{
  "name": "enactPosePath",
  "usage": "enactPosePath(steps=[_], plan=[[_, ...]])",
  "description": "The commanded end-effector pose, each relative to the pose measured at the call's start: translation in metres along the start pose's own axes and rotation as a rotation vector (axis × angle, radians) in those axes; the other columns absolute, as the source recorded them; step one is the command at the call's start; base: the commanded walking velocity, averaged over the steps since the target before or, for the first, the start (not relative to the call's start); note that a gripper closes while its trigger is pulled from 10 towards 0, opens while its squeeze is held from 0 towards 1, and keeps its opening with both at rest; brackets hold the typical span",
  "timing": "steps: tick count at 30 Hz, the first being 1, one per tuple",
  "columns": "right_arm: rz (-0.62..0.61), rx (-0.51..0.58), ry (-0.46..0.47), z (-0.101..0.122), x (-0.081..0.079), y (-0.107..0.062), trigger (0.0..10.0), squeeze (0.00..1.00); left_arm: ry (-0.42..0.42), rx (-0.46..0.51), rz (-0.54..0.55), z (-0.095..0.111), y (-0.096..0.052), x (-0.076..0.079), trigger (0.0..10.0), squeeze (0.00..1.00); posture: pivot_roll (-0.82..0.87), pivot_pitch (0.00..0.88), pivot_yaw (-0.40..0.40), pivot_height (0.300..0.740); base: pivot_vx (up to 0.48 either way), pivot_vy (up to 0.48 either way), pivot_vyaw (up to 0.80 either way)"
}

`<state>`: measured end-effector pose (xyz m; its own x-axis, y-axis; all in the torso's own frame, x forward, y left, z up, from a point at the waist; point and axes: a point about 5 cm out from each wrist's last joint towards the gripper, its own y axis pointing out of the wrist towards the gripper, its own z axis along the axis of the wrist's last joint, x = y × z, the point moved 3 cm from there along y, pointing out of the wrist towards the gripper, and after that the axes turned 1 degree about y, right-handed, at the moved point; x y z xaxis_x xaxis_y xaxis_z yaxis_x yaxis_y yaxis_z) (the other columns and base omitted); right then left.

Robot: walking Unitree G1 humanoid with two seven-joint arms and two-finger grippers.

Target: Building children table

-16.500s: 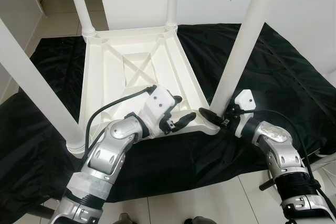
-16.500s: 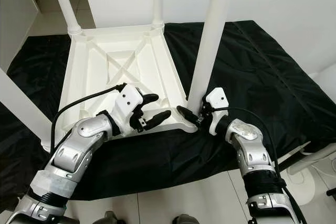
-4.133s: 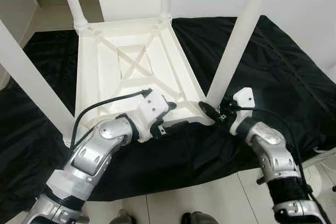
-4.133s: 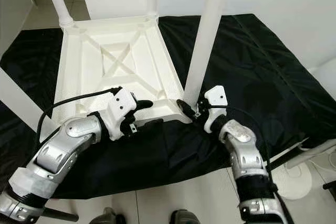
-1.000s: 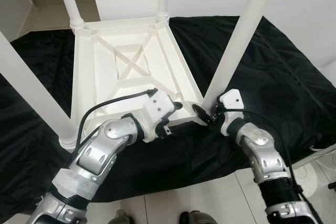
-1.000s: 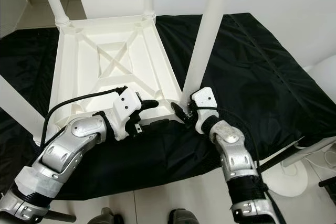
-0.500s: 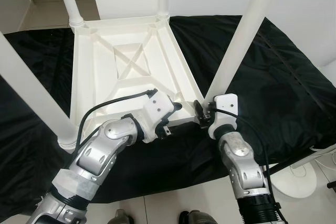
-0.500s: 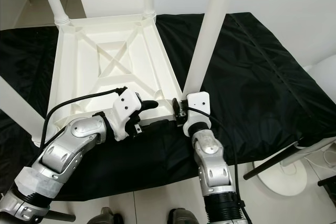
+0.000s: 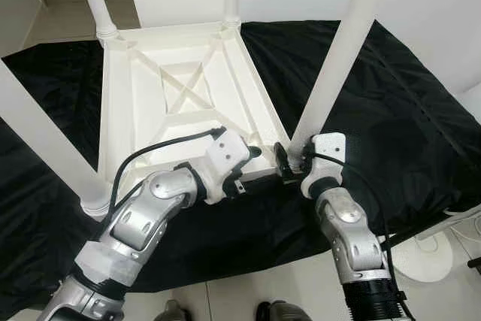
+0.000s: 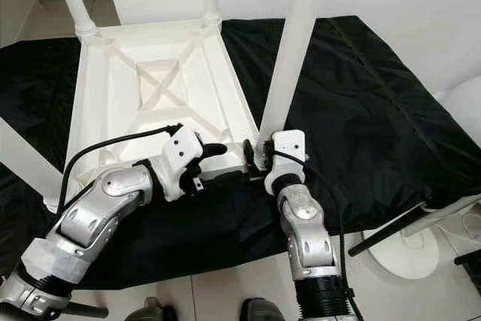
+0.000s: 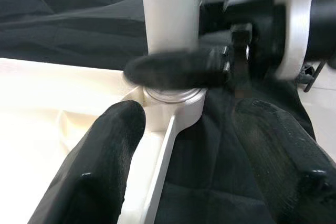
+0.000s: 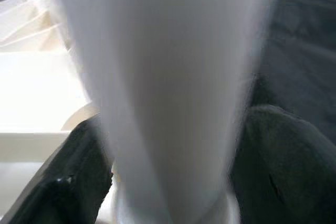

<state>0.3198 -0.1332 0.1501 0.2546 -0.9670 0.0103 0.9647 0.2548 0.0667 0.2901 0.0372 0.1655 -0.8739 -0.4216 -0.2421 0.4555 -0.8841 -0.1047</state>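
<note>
Children table: a white plastic table (image 9: 180,103) lies upside down in the upper left and centre of the head views, its ribbed underside facing up with an X-shaped brace in the middle.
Legs: four white legs rise from its corners; the near-right leg (image 9: 338,58) runs from the centre of the frame up to the upper right, the near-left leg (image 9: 41,137) crosses the left edge, and the two far legs stand at the top.
Cover: a black sheet (image 9: 391,110) is spread over a raised work surface under the table, reaching across the frame from left to right.
Floor: pale tiles (image 9: 255,291) show along the bottom edge.
Left gripper: the left gripper (image 9: 244,167) sits at the table's near edge, just left of the near-right leg's foot; its fingers (image 11: 100,166) stand apart on either side of the table's rim near that corner, not closed on it.
Right gripper: the right gripper (image 9: 285,162) is at the base of the near-right leg, where it meets the corner socket (image 11: 173,98); its fingers (image 12: 273,177) sit on both sides of the leg and clasp it, with the leg (image 12: 168,93) running up between them.
Other object: a white round base (image 10: 417,253) with a dark bar rests on the tiles at the lower right.
</note>
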Motion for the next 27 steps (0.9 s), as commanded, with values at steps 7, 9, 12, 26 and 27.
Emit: enactPosePath(steps=[7,9,12,26,27], plan=[[0.158,-0.005,-0.062,0.007,0.021,-0.002,10.0,0.0,-0.002,-0.008,-0.042,-0.001,-0.002,0.003,10.0,0.0,-0.11,0.086,0.009,0.74,0.0,0.0,0.0],[0.235,-0.013,-0.116,0.006,0.025,-0.004,10.0,0.0,0.002,-0.014,-0.042,-0.002,-0.004,0.003,10.0,0.0,-0.11,0.086,0.012,0.74,0.0,0.0,0.0],[0.295,-0.027,-0.127,0.004,0.028,-0.006,10.0,0.0,0.003,-0.017,-0.038,-0.003,-0.005,0.001,10.0,0.0,-0.11,0.086,0.013,0.74,0.0,0.0,0.0],[0.55,-0.06,-0.257,0.008,0.031,0.01,10.0,0.0,0.017,-0.029,-0.027,-0.002,-0.01,-0.005,10.0,0.0,-0.09,0.08,0.021,0.74,0.0,0.0,0.0],[0.556,-0.061,-0.268,0.008,0.03,0.014,10.0,0.0,0.017,-0.029,-0.026,-0.001,-0.01,-0.005,10.0,0.0,-0.09,0.08,0.021,0.74,0.0,0.0,0.0]])
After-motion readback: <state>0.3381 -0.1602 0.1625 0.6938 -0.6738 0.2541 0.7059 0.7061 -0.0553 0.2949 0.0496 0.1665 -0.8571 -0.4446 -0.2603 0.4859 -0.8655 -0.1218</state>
